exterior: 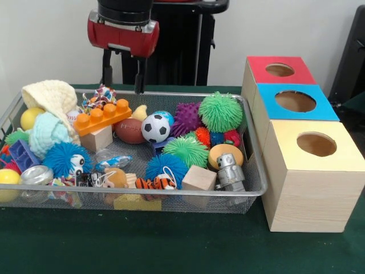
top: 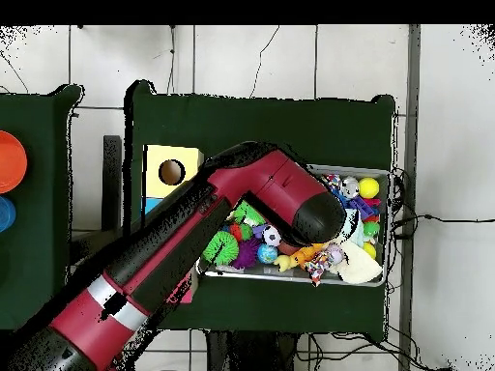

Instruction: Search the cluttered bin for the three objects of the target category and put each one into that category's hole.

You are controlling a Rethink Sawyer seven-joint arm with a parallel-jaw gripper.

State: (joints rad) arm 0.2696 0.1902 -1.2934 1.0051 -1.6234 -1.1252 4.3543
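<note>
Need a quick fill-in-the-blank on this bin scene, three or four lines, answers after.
1. The gripper hangs over the middle of the wire-mesh bin, holding ____.
2. The box nearest the camera has a ____ top.
3. The soccer ball lies just right of a brown ____.
4. The orange toy brick rests on a ____ cube.

Answers: nothing; yellow; football; wooden

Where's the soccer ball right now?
Front view: the soccer ball lies mid-basket toward the far rim, between the brown football and the purple spiky ball.
</note>
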